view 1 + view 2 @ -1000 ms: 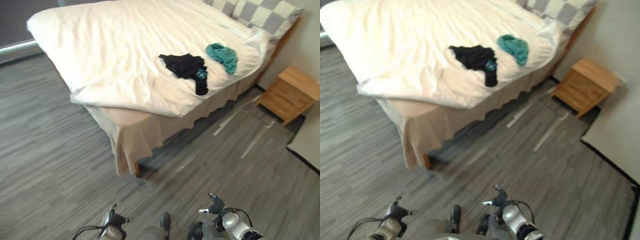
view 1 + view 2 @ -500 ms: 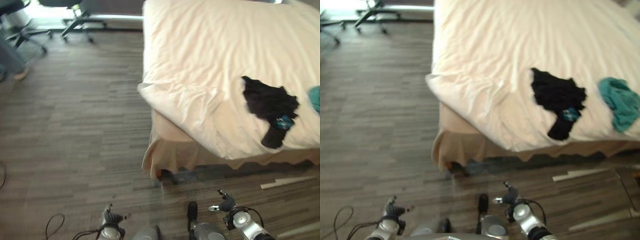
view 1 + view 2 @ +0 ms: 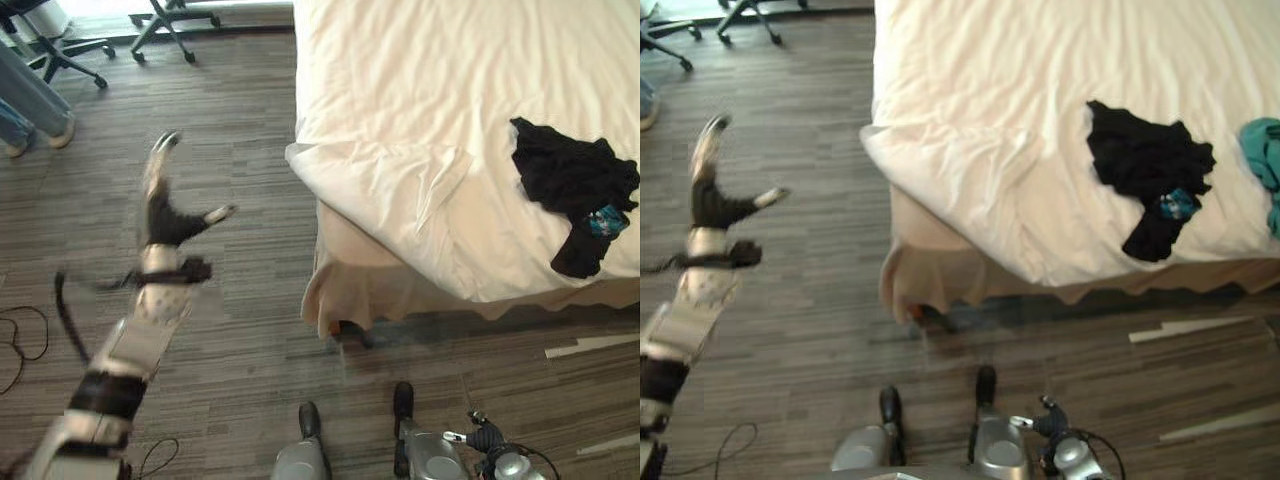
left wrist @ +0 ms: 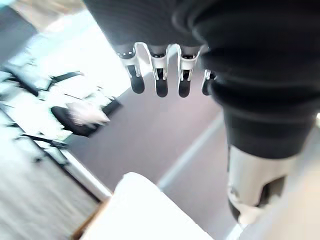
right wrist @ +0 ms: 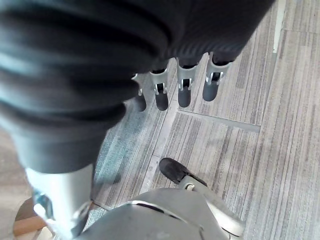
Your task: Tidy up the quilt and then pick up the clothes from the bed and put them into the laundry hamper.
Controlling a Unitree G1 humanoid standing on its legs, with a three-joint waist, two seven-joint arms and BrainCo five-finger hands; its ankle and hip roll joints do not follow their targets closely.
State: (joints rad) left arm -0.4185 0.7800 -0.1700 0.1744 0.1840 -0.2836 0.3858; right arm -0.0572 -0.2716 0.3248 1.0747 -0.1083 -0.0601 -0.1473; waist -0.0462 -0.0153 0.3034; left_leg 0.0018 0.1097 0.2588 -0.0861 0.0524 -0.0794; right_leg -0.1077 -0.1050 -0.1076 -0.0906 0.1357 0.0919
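Up since half a second ago, my left robot hand point(image 3: 160, 215) hangs over the floor, fingers straight, well left of the quilt point(image 3: 440, 110) and black clothes point(image 3: 570, 190). Right eye view: teal garment point(image 3: 1265, 160) beside them. Right wrist view: right robot hand point(image 5: 180, 85), fingers relaxed, empty.

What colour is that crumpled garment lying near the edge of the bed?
The garment is black, with a small blue patch; the right eye view shows it best.
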